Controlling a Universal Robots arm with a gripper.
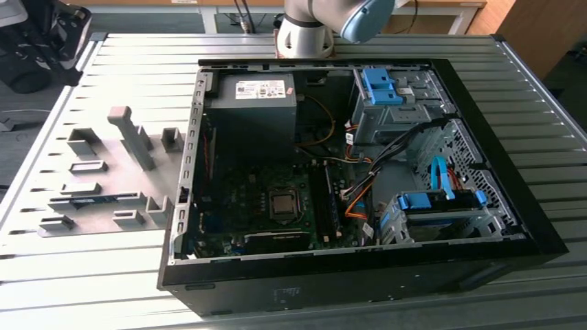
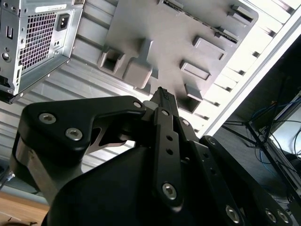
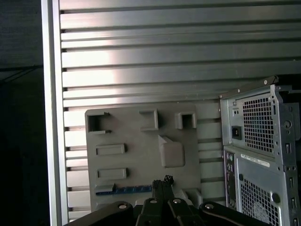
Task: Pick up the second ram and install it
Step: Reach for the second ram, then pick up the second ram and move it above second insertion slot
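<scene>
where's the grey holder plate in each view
Exterior view: grey holder plate on the table, off the computer case toward the exterior view's left.
First wrist view: plate beyond the gripper, case beside it.
Second wrist view: plate beyond the gripper, case beside it.
Shared landmark: the computer case.

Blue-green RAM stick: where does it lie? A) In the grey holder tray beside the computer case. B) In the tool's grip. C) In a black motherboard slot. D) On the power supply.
A: the thin blue-green circuit-board stick lies in the grey block-studded holder tray on the slatted metal table, outside the open black computer case.
</scene>
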